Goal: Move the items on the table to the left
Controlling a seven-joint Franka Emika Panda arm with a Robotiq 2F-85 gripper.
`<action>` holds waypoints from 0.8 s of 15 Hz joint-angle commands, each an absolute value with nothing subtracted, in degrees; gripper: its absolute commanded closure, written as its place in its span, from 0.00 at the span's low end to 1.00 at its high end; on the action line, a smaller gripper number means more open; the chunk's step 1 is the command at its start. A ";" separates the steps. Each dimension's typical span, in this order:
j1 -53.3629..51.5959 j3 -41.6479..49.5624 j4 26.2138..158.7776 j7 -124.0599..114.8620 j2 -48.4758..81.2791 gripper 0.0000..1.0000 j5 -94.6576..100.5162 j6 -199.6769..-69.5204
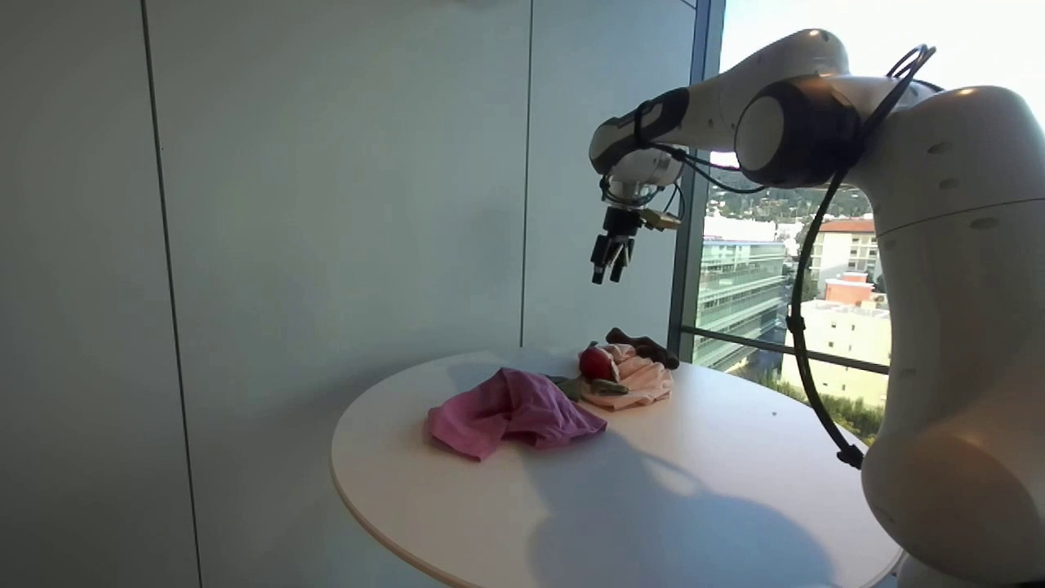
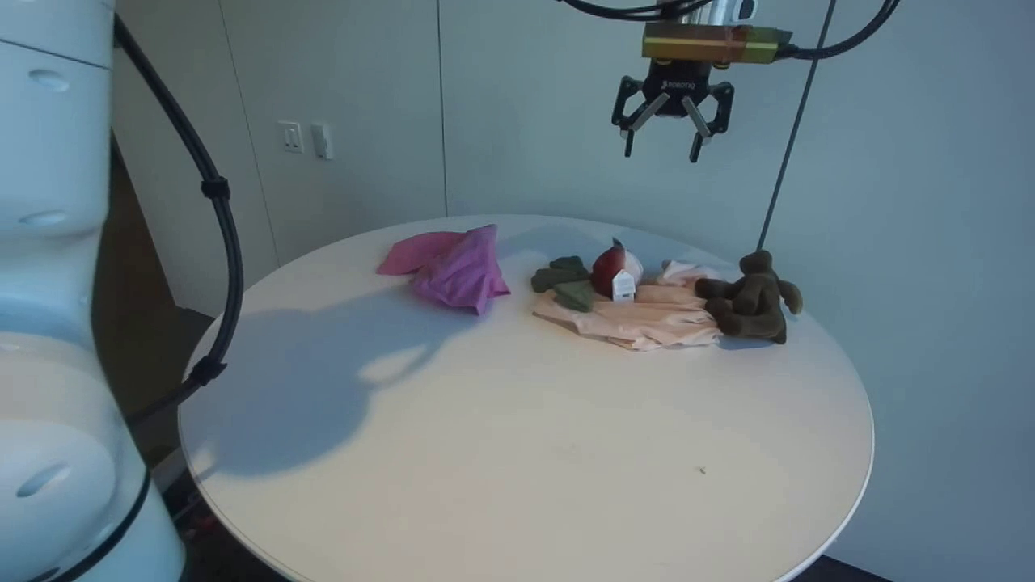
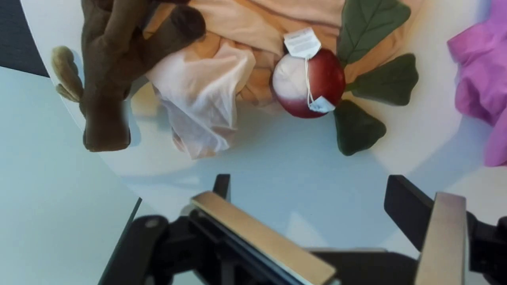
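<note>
The magenta-pink cloth (image 1: 506, 415) lies crumpled on the round white table (image 2: 558, 453); the wrist view has part of this magenta cloth (image 3: 483, 75) at its right edge. Beside it, apart, the peach-pink cloth (image 2: 647, 325) is spread in folds, partly covered by plush toys. In the wrist view the peach cloth (image 3: 210, 79) fills the upper middle. High above the table hangs my gripper (image 2: 661, 156), fingers pointing down over the far side. Its jaws stand wide apart in the wrist view, and the gripper (image 3: 309, 180) has only tabletop visible between its fingertips.
A red-and-white plush vegetable (image 3: 330, 77) with green leaves (image 3: 384, 81) rests at the peach cloth's edge. On that cloth's other end a brown plush animal (image 2: 756, 301) sits near the table's rim. A wall (image 1: 343, 204) rises behind the table, and a window (image 1: 743, 261) stands nearby.
</note>
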State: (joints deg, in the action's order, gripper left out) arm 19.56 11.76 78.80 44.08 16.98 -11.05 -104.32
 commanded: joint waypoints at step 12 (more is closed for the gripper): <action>21.15 12.82 66.49 7.23 42.01 0.27 -1.76 -106.04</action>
